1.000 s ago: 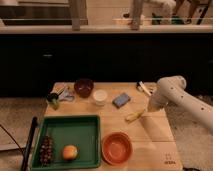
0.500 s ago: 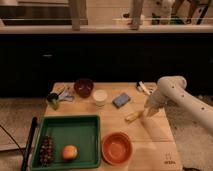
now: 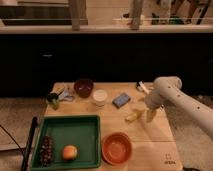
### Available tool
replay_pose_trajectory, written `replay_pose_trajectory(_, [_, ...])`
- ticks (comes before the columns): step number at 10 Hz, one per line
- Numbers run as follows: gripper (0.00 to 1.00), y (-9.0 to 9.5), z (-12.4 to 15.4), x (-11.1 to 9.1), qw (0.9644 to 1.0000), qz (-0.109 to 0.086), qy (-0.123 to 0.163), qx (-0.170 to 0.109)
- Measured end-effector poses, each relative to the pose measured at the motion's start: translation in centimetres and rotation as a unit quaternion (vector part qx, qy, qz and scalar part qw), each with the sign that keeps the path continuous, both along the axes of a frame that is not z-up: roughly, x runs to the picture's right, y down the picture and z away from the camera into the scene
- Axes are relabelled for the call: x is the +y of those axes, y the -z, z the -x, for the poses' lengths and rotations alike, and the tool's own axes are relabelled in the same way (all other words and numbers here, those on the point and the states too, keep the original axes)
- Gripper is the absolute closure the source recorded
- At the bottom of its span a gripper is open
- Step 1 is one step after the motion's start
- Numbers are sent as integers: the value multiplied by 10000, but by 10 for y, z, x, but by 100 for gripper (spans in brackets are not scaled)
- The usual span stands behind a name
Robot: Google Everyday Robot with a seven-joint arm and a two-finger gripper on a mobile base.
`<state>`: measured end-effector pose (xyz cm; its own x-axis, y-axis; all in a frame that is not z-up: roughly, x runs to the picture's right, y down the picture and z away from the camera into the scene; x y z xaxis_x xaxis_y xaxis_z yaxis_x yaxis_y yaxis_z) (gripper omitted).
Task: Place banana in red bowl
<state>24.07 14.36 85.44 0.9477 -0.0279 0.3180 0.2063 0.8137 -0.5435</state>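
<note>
The banana [image 3: 134, 116] is small and pale yellow and lies on the wooden table right of centre. The red bowl [image 3: 117, 148] is wide, shallow and orange-red, stands near the front edge, and holds nothing. My gripper [image 3: 150, 116] hangs from the white arm [image 3: 172, 95] that comes in from the right. It is low over the table, just right of the banana's right end. I cannot tell whether it touches the fruit.
A green tray [image 3: 75, 131] at the front left holds an orange [image 3: 69, 152] and dark grapes [image 3: 46, 150]. At the back are a dark maroon bowl [image 3: 83, 87], a white cup [image 3: 100, 96], a blue sponge [image 3: 121, 100] and small items at the left [image 3: 55, 97].
My gripper has moved a little sideways above the table beside the banana's right end. The banana and the bowls have not moved.
</note>
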Motion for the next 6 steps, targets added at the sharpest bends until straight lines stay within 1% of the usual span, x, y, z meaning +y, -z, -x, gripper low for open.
replay_pose_trajectory(2, [20, 3, 10, 5, 9994, 88, 90, -310])
replay_pose_trajectory(4, [20, 3, 21, 10, 9981, 178, 214, -549])
replay_pose_trajectory(5, [20, 0, 26, 14, 9972, 259, 278, -648])
replay_pose_trajectory(6, [23, -5, 30, 19, 9965, 326, 330, -695])
